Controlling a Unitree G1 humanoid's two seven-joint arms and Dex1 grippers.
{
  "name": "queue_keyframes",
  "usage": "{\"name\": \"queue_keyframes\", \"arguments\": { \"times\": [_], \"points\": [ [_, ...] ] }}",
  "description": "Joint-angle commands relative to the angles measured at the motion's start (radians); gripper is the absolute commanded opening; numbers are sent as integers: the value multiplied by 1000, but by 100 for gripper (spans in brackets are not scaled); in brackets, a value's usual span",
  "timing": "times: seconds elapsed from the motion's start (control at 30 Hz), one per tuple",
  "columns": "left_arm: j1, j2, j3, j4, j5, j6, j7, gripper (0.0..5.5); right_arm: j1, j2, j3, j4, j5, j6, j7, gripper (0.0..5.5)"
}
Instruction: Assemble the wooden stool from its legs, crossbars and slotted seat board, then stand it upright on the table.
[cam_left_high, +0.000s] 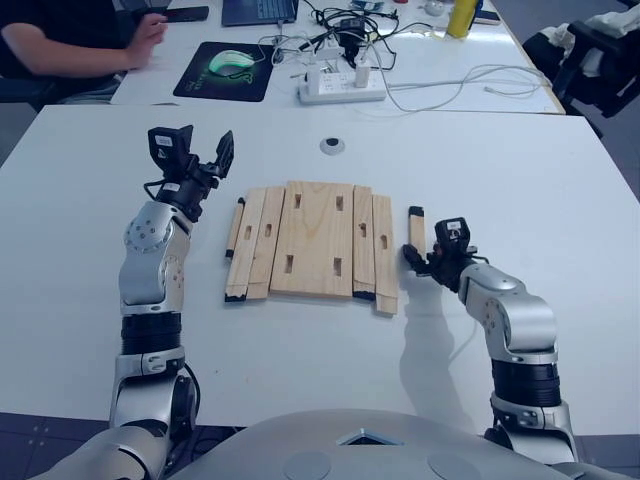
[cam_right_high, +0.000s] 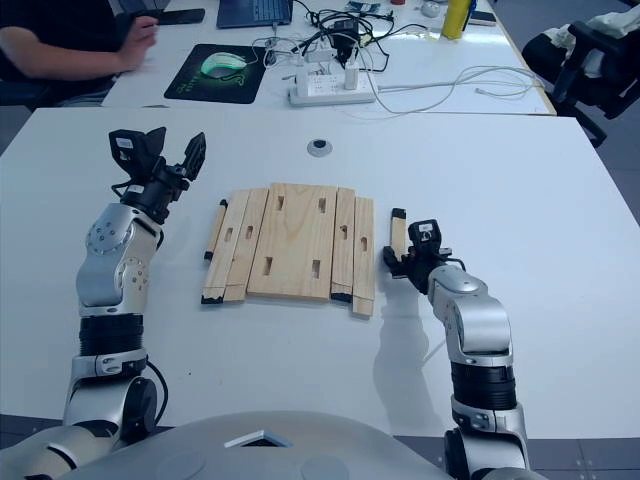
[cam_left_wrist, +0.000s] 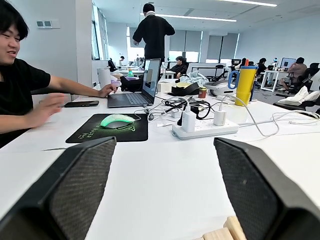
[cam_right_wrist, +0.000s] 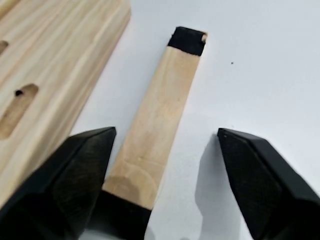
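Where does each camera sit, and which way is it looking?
Left eye view: on the head, looking forward and down at the table and seat board; both arms show, left gripper open.
Right eye view: the head's other eye, same scene, both arms.
Left wrist view: on the left wrist, facing across the table toward the power strip; its fingers frame the picture.
Right wrist view: on the right wrist, looking down at the crossbar straddled by the open right gripper.
Shared: eye views also show that crossbar and power strip.

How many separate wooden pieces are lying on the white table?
7: wide slotted seat board at centre; thin stick and two slotted planks on its left; two more on its right; short black-tipped stick at the right hand. Others may hide beneath.
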Motion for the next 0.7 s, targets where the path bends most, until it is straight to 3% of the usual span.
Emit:
{"name": "queue_keyframes", "arguments": {
  "times": [0.03, 0.37, 0.5, 0.7],
  "points": [
    [-24, 5, 1, -11, 15, -5, 16, 363, 31, 44, -74, 87, 24, 141, -35, 304],
    [-56, -8, 45, -2, 40, 47, 138, 363, -1, -25, -40, 127, 11, 19, -7, 138],
    [-65, -11, 68, -1, 22, 92, 170, 363, -105, -5, -105, 124, 14, -267, -26, 134],
    [-103, -25, 51, -5, -85, 128, 45, 363, -214, -22, -55, 173, 30, -483, 69, 134]
  ]
}}
